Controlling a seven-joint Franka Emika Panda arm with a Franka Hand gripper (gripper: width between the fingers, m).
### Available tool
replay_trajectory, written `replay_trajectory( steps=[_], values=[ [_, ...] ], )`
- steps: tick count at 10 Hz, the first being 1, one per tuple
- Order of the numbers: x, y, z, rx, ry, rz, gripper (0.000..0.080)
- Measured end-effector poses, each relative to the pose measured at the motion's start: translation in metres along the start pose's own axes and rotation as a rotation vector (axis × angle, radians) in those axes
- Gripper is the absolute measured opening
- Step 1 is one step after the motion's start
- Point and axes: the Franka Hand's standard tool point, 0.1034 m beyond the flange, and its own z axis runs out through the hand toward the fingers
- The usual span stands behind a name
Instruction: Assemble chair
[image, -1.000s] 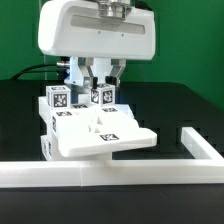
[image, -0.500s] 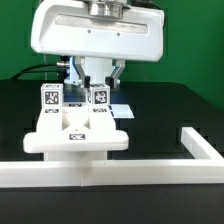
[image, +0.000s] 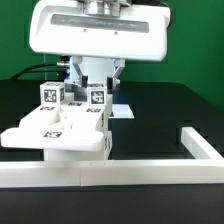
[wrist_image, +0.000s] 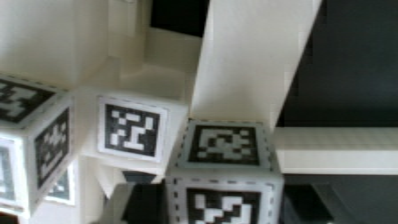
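The chair (image: 55, 128) is a partly joined white block: a flat seat panel with square tags, pointing toward the exterior view's left, with tagged posts (image: 48, 95) standing up from it. My gripper (image: 97, 90) comes down from above and is shut on one upright tagged post (image: 97, 98), while the whole piece stands on the black table. In the wrist view, the gripped post's tagged end (wrist_image: 222, 208) sits between my gripper's (wrist_image: 221, 200) dark fingers. More tagged faces (wrist_image: 128, 130) and a long white panel (wrist_image: 249, 60) lie beyond.
A long white border frame (image: 150, 171) runs along the table's front and turns back at the exterior view's right (image: 200, 145). A thin flat white sheet (image: 123, 110) lies on the black table behind the chair. The arm's white housing (image: 95, 25) hangs above.
The held chair has turned: its seat panel swung from the exterior view's right, through the middle, round to the left. The grip has stayed the same.
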Motion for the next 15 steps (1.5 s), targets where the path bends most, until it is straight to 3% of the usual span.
replay_trajectory(
  steps=[2,3,4,7,14,15],
  values=[
    [-0.0001,0.0,0.0002,-0.001,0.0,0.01,0.0289],
    [-0.0001,0.0,0.0002,-0.001,0.0,0.01,0.05],
    [-0.0001,0.0,0.0002,-0.001,-0.001,0.01,0.0601],
    [-0.0001,-0.0036,-0.0035,0.004,0.002,0.016,0.0647],
    [-0.0003,-0.004,-0.0015,0.003,-0.001,0.007,0.0649],
    [-0.0051,0.0001,-0.0026,0.051,-0.055,-0.006,0.0649]
  ],
)
